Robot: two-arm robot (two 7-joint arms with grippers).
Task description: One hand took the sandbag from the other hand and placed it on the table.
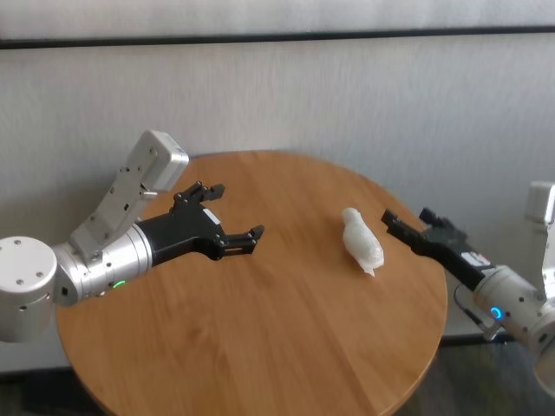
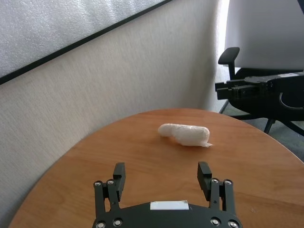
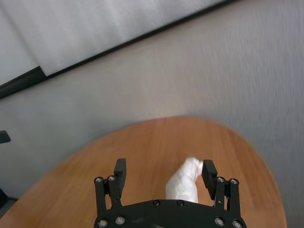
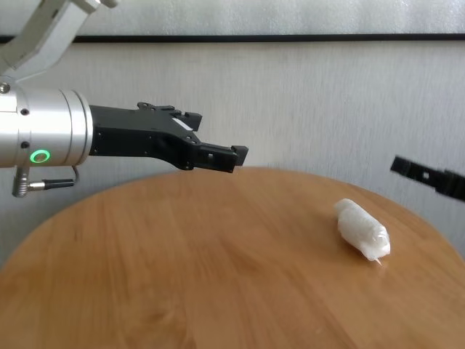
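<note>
The sandbag [image 1: 362, 241] lies on the table [image 1: 260, 338] near its right edge, free of both grippers. My right gripper [image 1: 406, 218], with the cyan-blue ring light, is open just to the right of the sandbag and a little apart from it. In the right wrist view the sandbag [image 3: 184, 183] shows between the open fingers [image 3: 208, 167], closer to one of them. My left gripper [image 1: 236, 211], with the green ring light, is open and empty above the table's left half. It faces the sandbag [image 2: 185, 134], which also shows in the chest view [image 4: 362, 230].
A pale wall stands close behind the table. A black office chair [image 2: 232, 57] is beyond the table's right side. The table edge [image 1: 438, 329] runs just under the right gripper.
</note>
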